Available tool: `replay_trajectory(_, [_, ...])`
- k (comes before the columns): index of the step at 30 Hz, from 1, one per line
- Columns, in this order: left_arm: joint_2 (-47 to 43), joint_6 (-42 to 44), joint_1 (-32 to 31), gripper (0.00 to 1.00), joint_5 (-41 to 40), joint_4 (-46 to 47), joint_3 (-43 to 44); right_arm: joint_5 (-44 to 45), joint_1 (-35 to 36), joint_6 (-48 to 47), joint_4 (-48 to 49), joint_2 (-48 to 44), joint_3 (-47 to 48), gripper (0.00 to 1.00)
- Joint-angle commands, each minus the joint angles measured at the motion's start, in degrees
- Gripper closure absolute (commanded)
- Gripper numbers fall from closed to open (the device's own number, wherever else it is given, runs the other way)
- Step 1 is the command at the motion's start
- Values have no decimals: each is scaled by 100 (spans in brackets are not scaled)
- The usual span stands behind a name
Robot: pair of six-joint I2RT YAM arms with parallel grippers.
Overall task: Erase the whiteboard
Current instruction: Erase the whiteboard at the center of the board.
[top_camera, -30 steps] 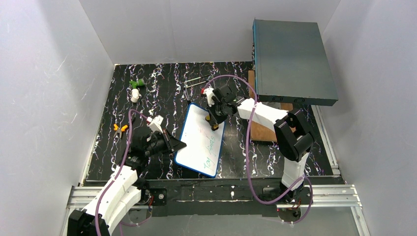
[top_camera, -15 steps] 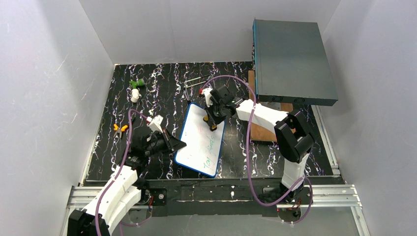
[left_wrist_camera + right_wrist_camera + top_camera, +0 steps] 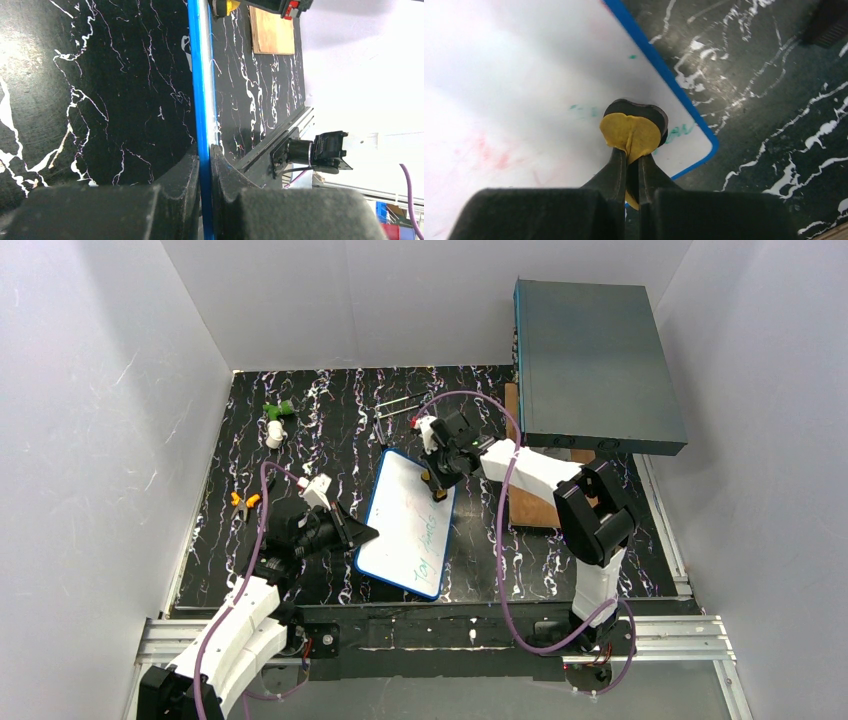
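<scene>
Whiteboard (image 3: 410,525) is held tilted over the black marbled surface (image 3: 300,440), between your two sets of fingers, long axis running away from the arm bases. Its blue frame (image 3: 200,75) is what the left arm holds.

The grey-teal box (image 3: 595,365) is far right, well beyond the right fingers and raised above the surface. A wooden panel (image 3: 528,508) lies under its near edge, just right of the right arm's forearm.

Your left fingers (image 3: 368,536) are closed on the board's left long edge. In the left wrist view the blue frame runs straight between them, pinched.

Your right fingers (image 3: 620,165) are clamped on a yellow pad (image 3: 630,132). The pad is down on the white face near the far right corner, just inside the frame.

Green writing (image 3: 432,545) covers the near end of the board, on the base side of the right fingers. Faint red smudges (image 3: 489,155) show left of the pad.

Small stuff: a green-and-white piece (image 3: 276,420) far beyond the left fingers, an orange bit (image 3: 243,501) just left of them, and a thin metal item (image 3: 398,406) beyond the right fingers.
</scene>
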Motion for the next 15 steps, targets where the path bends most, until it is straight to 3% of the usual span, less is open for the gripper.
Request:
replay_trajectory(1, [23, 308, -45, 100, 404, 350, 45, -825, 664, -25, 45, -43, 330, 99])
replay_trajectory(7, [-49, 329, -53, 100, 386, 258, 49, -745, 894, -3, -6, 5, 404, 99])
replay_trajectory(15, [-46, 308, -48, 100, 411, 307, 38, 335, 275, -2, 5, 346, 430, 99])
